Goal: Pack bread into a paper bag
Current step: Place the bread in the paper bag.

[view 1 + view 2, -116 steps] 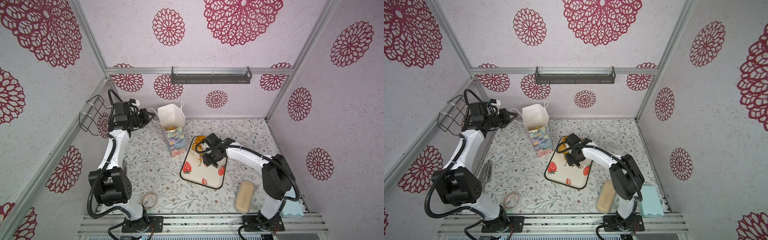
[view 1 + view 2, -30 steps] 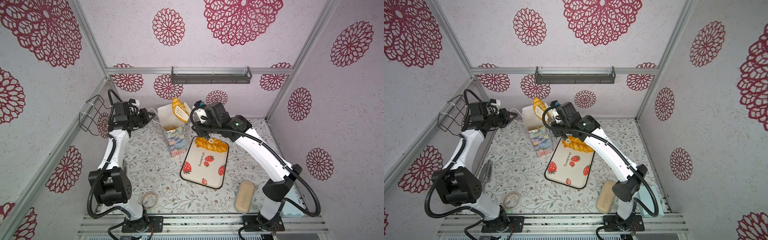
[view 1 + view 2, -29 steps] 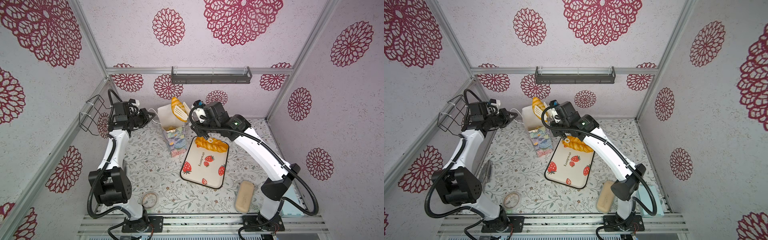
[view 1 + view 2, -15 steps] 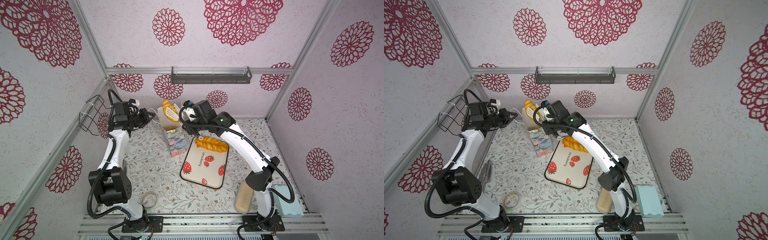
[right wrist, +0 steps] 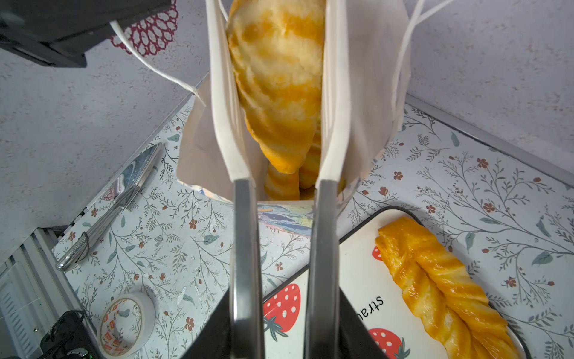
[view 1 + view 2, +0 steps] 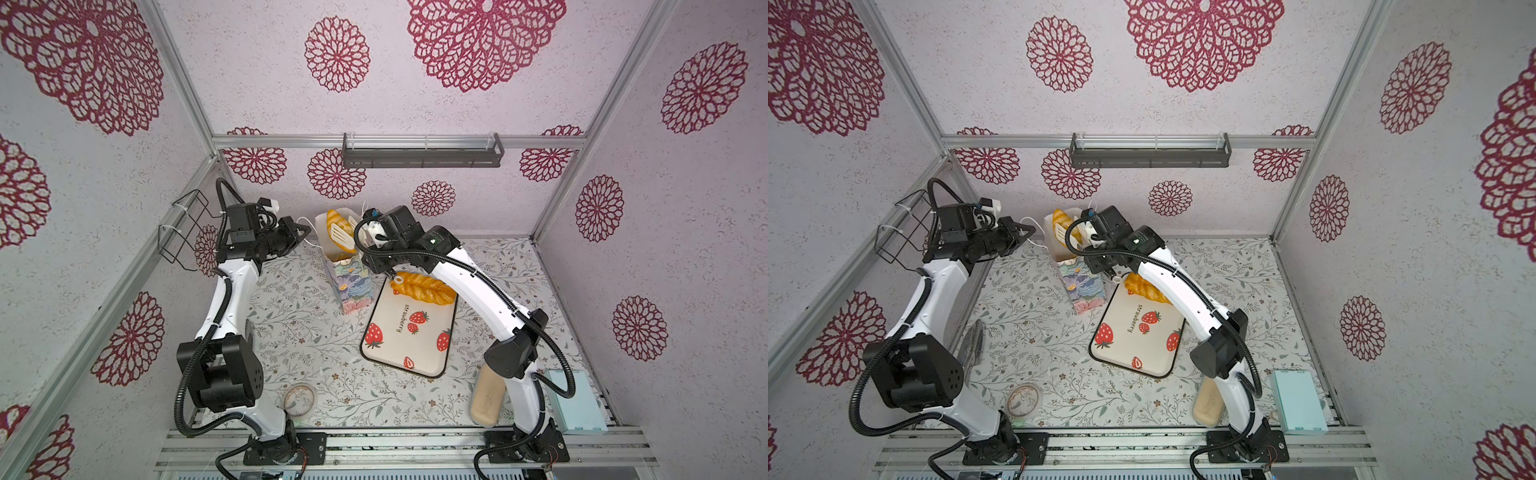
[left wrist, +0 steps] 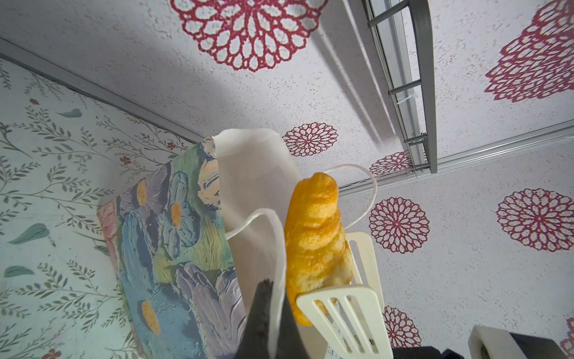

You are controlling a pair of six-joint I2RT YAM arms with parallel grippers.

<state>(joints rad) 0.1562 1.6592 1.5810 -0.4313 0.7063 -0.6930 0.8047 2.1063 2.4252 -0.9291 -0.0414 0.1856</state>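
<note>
Bread, one striped pastry [image 5: 276, 93], hanging half inside paper bag [image 6: 351, 282] mouth: glossy orange, pale bands, tapered tip pointing down, sitting between white tongs [image 5: 334, 108] blades. Right claw [image 5: 282, 310] clasping tongs. Left claw [image 7: 270, 310] clenching cord handle [image 7: 273, 236]. Bag standing far-centre on table [image 6: 291, 324], just left of strawberry tray [image 6: 399, 357]; twisted loaf [image 6: 422, 286] lying on tray's far end.

The floral-print table [image 6: 291, 332] bears the paper bag [image 6: 351, 286] [image 6: 350, 236], standing right under the right gripper, the strawberry tray [image 6: 419, 349] just beside the bag, and a beige block [image 6: 486, 401] and tape roll [image 6: 300, 400] well away from that gripper
</note>
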